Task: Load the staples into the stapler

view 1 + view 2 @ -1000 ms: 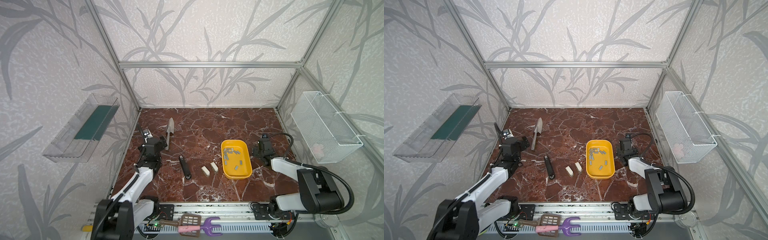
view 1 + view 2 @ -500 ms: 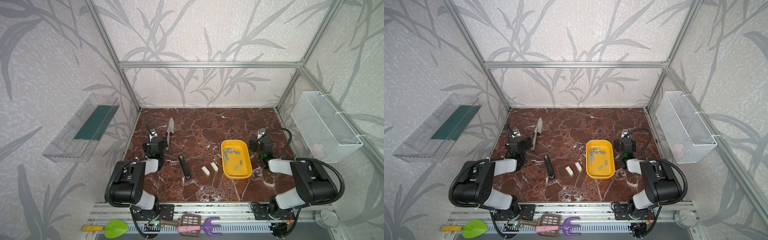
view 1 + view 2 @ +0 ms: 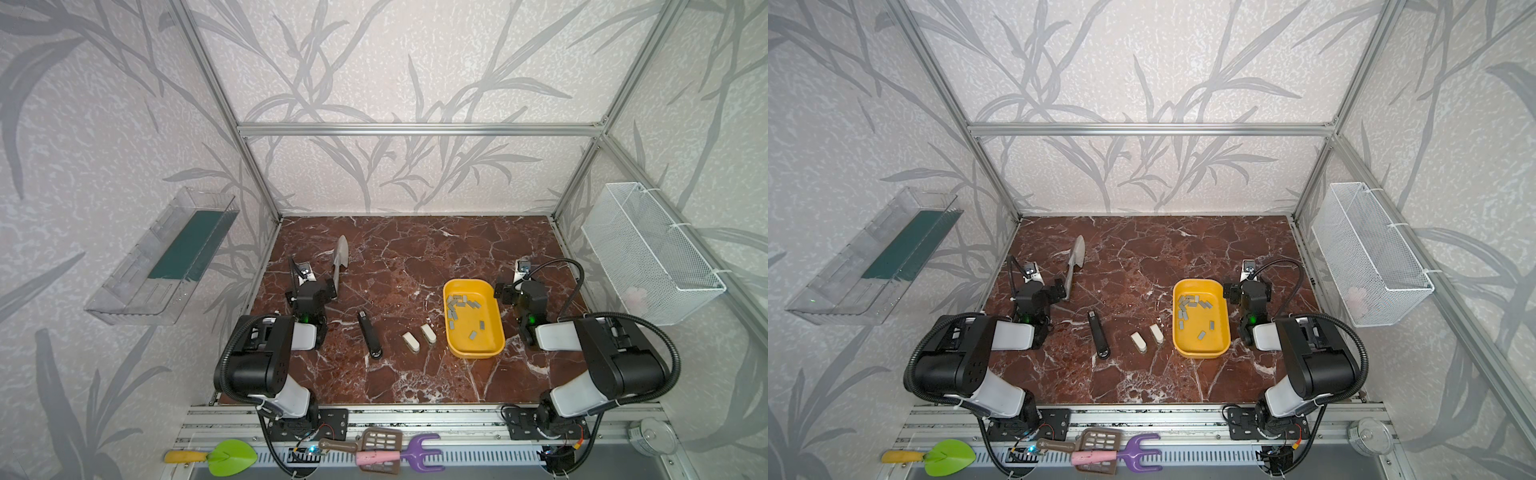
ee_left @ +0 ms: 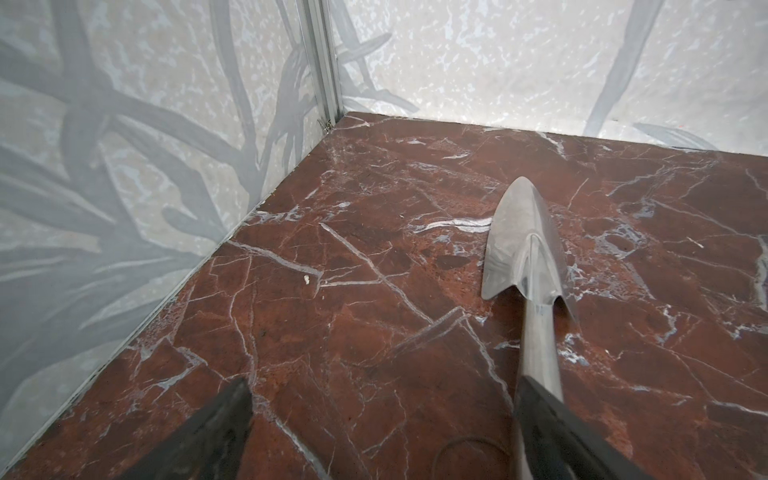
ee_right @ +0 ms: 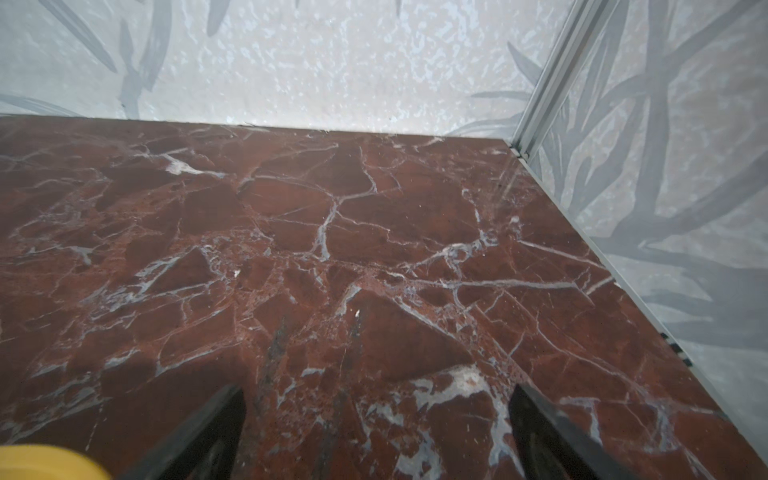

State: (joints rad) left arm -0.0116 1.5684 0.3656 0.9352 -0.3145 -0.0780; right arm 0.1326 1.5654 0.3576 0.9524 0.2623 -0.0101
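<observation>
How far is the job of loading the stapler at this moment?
Done: nothing visible. The staples lie loose in the tray, and the stapler lies apart from it on the table. In hand: nothing; the left gripper and right gripper are open and empty. Left: everything, that is open the stapler, pick a strip and load it.

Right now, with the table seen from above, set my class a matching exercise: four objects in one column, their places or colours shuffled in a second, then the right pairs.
Column one
1. stapler
2. staples
3. trowel
4. cream blocks

Column two
A. inside the yellow tray
B. between the stapler and the yellow tray
C. silvery, lying farthest back
D. black, to the left of the cream blocks

Pairs: 1-D, 2-A, 3-C, 4-B
</observation>
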